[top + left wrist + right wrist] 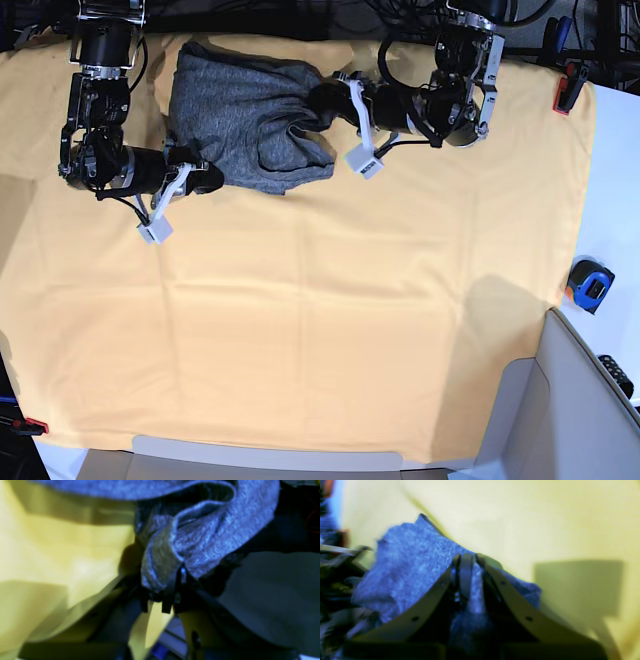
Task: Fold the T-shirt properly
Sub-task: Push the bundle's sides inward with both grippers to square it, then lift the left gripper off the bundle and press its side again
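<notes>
**Grey shirt pinched at both edges**

The T-shirt [245, 120] is seen bunched into a wrinkled, partly folded heap at the far end of the yellow-orange cloth [320, 330], near its back edge. It is judged to be soft, light and limp: the knit sags and rolls where it is lifted, so no shape will be kept unless an edge is held taut. A hemmed edge or corner is judged the best place to be gripped, since a single layer there can be drawn flat.

The left gripper [172, 580] is closed on a rolled, hemmed fold of the fabric, which curls upward out of the jaws in the left wrist view. The right gripper [467, 562] is likewise closed, with a strip of grey knit trapped between its fingers and more cloth draped over them. In the base view, the shirt is flanked by both arms, one at each side. A tape measure [587, 284] lies well apart, off the cloth.
</notes>
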`<state>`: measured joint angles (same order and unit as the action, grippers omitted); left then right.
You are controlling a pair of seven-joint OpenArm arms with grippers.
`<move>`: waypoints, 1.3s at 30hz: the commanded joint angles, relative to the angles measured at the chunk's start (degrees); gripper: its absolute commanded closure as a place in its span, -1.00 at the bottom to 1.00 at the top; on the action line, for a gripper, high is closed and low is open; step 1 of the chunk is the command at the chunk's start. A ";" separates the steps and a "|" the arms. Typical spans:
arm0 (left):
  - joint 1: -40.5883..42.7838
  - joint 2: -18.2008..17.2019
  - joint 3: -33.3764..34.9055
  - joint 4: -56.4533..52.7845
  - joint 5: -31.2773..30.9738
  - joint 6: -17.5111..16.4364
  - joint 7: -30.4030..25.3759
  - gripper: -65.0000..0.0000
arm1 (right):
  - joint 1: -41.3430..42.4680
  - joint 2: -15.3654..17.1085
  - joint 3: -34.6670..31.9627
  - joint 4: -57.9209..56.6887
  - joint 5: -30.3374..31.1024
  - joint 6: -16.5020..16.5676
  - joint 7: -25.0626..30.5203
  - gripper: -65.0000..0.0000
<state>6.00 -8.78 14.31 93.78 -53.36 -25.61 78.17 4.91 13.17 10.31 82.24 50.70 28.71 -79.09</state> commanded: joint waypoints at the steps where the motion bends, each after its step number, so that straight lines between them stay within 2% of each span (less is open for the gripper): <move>1: -1.74 -0.32 -0.11 0.77 1.98 0.15 0.11 1.00 | 0.68 0.85 0.11 2.73 0.07 -0.53 0.10 0.94; 3: -3.67 -0.32 -0.02 0.60 3.12 0.15 0.03 1.00 | -0.03 0.85 0.11 6.42 -1.86 -1.41 0.19 1.00; 7: -8.15 -0.41 -0.02 -1.95 3.65 0.15 0.03 1.00 | -1.87 0.94 0.11 11.87 -5.55 -1.50 0.36 1.00; 11: -11.76 -0.32 -0.02 -6.08 3.47 0.15 0.11 1.00 | -4.16 0.94 0.11 13.72 -6.17 -1.50 0.36 1.00; 23: -11.93 -0.76 6.13 -6.26 3.39 0.15 0.29 1.00 | -5.48 1.38 0.11 15.13 -6.61 -1.50 0.36 1.00; 29: -11.85 -1.55 6.13 -6.26 3.47 0.15 1.78 1.00 | -6.09 1.38 0.11 15.13 -6.61 -1.50 0.36 1.00; 31: -11.85 -3.22 6.22 -6.26 3.39 0.15 1.78 0.91 | -6.09 1.38 0.11 15.13 -6.61 -1.50 0.36 1.00; 36: -10.00 -5.16 4.99 -0.37 3.30 0.24 1.70 0.31 | -6.01 1.38 0.11 14.95 -6.70 -1.50 0.45 1.00; 39: -8.68 -5.33 2.35 1.30 3.21 0.24 1.83 0.17 | -6.01 0.94 0.11 14.95 -7.93 -1.50 0.45 1.00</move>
<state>-1.80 -13.80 17.10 94.04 -49.28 -25.34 79.61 -1.91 13.74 10.15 96.27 42.02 27.14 -79.31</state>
